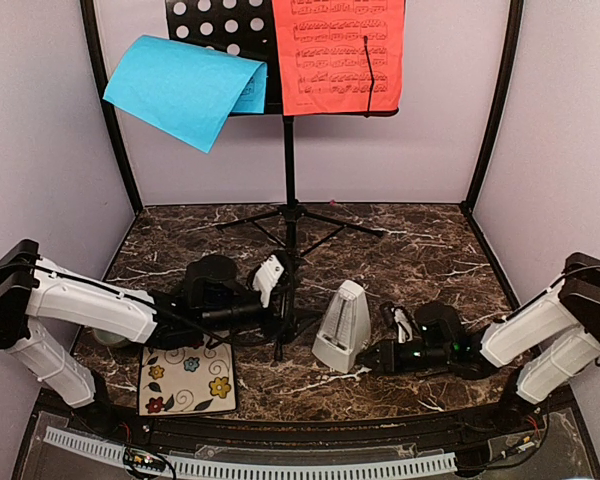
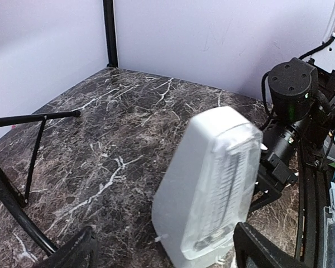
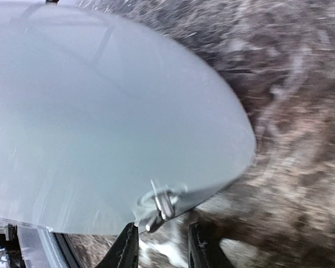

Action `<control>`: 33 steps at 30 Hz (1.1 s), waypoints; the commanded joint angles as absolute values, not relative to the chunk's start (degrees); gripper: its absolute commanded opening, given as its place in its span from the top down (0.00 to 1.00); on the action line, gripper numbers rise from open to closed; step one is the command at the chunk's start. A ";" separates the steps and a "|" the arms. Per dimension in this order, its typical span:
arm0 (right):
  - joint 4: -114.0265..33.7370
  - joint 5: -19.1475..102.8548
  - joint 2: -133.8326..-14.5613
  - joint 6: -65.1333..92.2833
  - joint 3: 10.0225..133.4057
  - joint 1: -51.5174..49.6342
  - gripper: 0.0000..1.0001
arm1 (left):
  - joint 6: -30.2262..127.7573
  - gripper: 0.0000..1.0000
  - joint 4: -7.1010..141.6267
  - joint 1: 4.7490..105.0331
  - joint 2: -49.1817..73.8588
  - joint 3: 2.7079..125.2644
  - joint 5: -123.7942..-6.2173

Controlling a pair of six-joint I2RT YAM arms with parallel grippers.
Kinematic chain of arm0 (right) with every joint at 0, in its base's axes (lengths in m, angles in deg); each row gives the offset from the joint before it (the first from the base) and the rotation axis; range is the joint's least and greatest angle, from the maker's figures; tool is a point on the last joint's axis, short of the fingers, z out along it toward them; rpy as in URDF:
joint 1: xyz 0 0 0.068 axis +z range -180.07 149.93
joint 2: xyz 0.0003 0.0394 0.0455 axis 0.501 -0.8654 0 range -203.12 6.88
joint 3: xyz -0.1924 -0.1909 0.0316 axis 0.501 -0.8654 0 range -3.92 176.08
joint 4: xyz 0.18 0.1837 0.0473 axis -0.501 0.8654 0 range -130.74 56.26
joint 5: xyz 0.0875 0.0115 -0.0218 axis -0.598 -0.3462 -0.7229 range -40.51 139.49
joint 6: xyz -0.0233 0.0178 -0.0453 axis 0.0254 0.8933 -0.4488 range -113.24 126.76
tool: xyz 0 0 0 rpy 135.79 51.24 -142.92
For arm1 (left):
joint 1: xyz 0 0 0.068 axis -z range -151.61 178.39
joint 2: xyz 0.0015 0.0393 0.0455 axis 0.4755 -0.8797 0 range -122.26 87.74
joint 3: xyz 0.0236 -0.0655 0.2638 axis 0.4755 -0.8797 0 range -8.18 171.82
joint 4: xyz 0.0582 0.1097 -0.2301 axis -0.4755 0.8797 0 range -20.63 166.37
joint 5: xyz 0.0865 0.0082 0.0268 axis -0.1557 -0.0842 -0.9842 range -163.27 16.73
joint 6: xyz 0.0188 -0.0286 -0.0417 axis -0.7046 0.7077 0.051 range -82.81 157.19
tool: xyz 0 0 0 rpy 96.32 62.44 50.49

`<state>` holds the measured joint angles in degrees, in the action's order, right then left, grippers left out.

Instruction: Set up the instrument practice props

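Note:
The black perforated music stand (image 1: 288, 180) rises on its tripod at the middle back. A blue sheet (image 1: 185, 88) droops off its left side and a red sheet (image 1: 335, 55) lies flat on its right. The whitish pyramid metronome (image 1: 342, 325) stands upright on the marble table (image 1: 420, 250), in front of the tripod. My left gripper (image 1: 275, 295) is open beside the stand's pole, and its wrist view shows the metronome (image 2: 212, 184) just ahead of the wide-spread fingers. My right gripper (image 1: 380, 357) is low at the metronome's right side. Its narrowly parted fingers (image 3: 125, 245) sit just short of the small metal winding key (image 3: 162, 204).
A square floral tile (image 1: 187, 378) lies at the front left, under my left arm. Thin tripod legs (image 2: 33, 117) spread over the table around the left gripper. Purple walls and black corner posts (image 1: 110, 120) close in the table on three sides.

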<state>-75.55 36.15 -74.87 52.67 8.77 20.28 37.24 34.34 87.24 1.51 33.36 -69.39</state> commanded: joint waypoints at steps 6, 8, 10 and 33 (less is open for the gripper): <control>-86.47 40.56 -73.98 55.82 7.69 24.60 0.65 | 44.63 0.03 34.30 95.23 -2.36 36.25 -78.95; -83.57 42.11 -70.34 55.36 6.63 24.60 0.62 | 45.25 0.02 34.78 95.81 -4.01 37.73 -80.74; -81.19 43.72 -66.60 55.11 5.16 24.60 0.58 | 46.35 0.01 35.78 96.04 -5.73 40.15 -81.80; -67.85 53.48 -45.04 53.52 -0.75 20.61 0.28 | 51.93 0.21 38.54 97.32 -22.81 55.11 -90.19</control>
